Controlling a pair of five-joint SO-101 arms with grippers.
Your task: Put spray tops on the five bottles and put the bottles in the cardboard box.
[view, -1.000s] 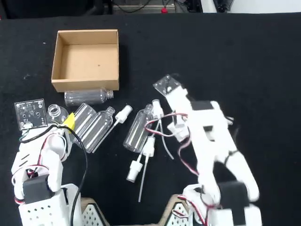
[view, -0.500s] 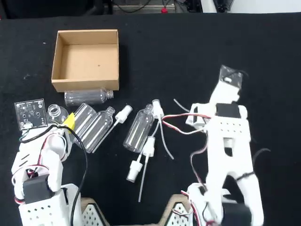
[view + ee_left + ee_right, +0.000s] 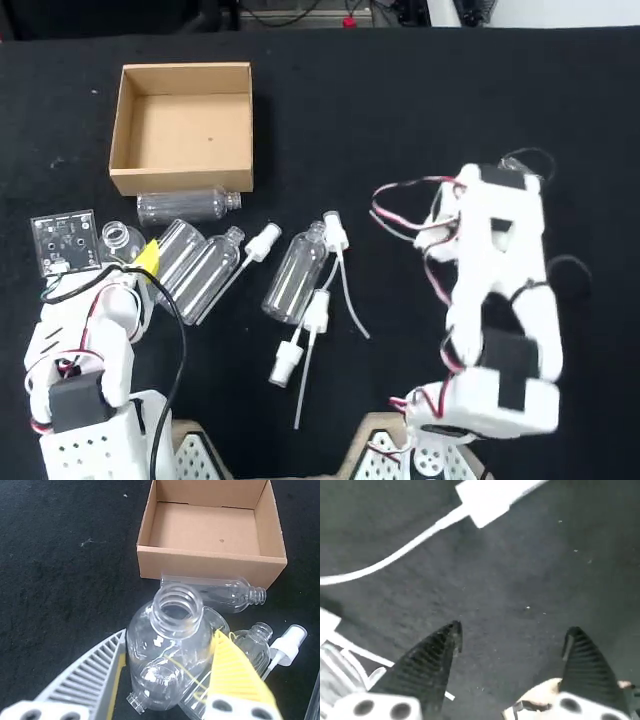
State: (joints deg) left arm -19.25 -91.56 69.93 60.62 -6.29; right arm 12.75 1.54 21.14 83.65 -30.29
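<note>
None of five bottles [image 3: 188, 206] is capped or in the box [image 3: 180, 181] (tops [image 3: 263, 242] lie loose); left claw [image 3: 169, 645] grips one upright, right claw [image 3: 513, 628] gapes over counter [image 3: 520, 555].

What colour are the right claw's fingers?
The right claw has black fingers; right wrist view shows it best.

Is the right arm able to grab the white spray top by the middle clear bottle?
Probably yes. The right gripper is open and empty, and nothing but bare black tabletop lies between it and the white spray top beside the clear plastic bottle.
</note>
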